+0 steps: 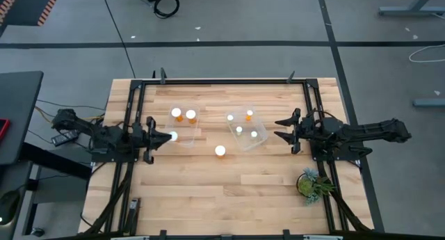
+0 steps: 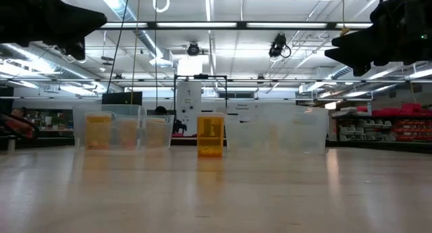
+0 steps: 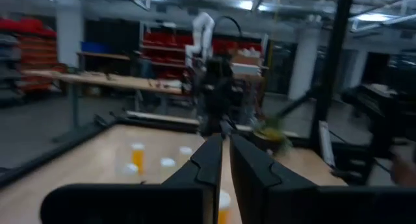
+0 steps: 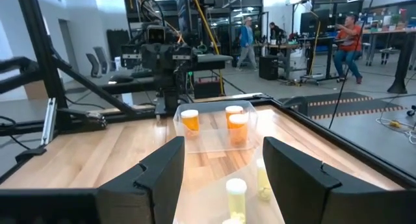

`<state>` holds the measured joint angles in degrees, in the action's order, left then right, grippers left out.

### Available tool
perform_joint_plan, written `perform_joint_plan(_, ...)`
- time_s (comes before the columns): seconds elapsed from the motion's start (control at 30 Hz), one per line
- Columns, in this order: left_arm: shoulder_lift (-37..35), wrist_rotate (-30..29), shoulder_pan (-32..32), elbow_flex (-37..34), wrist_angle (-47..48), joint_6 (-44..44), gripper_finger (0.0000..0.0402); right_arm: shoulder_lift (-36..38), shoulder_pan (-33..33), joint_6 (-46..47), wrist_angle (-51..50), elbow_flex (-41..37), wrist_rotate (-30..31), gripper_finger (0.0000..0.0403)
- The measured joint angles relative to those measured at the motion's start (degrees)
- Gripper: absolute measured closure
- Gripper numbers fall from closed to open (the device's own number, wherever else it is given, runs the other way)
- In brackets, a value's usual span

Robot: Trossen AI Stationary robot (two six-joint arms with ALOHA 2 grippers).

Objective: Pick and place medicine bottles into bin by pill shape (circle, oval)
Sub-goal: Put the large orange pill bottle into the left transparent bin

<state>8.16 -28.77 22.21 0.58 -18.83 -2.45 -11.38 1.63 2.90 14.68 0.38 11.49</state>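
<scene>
Two clear bins stand mid-table. The left bin (image 1: 185, 123) holds three white-capped orange medicine bottles (image 1: 177, 115), (image 1: 190, 115), (image 1: 173, 136). The right bin (image 1: 247, 129) holds several bottles (image 1: 239, 130). One bottle (image 1: 220, 151) stands upright alone on the table between the bins, nearer the front; the low view shows it (image 2: 210, 135) too. My left gripper (image 1: 154, 136) is shut and empty, raised just left of the left bin. My right gripper (image 1: 281, 129) is open and empty, raised just right of the right bin. The right wrist view shows its bin's bottles (image 4: 235, 197) ahead.
A small green plant (image 1: 313, 184) stands at the table's front right, close to my right arm. A black frame (image 1: 222, 81) runs along the table's far and side edges. People sit and walk in the room behind the table (image 4: 246, 36).
</scene>
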Motion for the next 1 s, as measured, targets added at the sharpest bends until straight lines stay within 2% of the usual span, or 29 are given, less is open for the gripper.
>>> perform_joint_plan(0.13, 6.32, 0.04, -3.61, 0.0, -5.93, 0.56, 0.0375, -0.24, 0.0, -0.77, -0.35, 0.02, 0.02, 0.0187)
perform_joint_plan(0.33, 15.61, 0.08, -7.8, 0.27, -7.37, -3.41, 0.0377, -0.26, 0.0, -0.94, -1.21, 0.02, 0.02, 0.0187)
perform_joint_plan(0.57, 27.48, 1.0, -9.31, 5.31, -7.26, -7.48, 0.0365, -0.26, 0.0, -0.96, -1.3, 0.02, 0.03, 0.0187)
perform_joint_plan(1.0, 44.75, 1.33, -9.31, 20.73, 4.91, -9.44, 0.034, -0.26, 0.0, -0.98, -1.29, 0.04, 0.04, 0.0187)
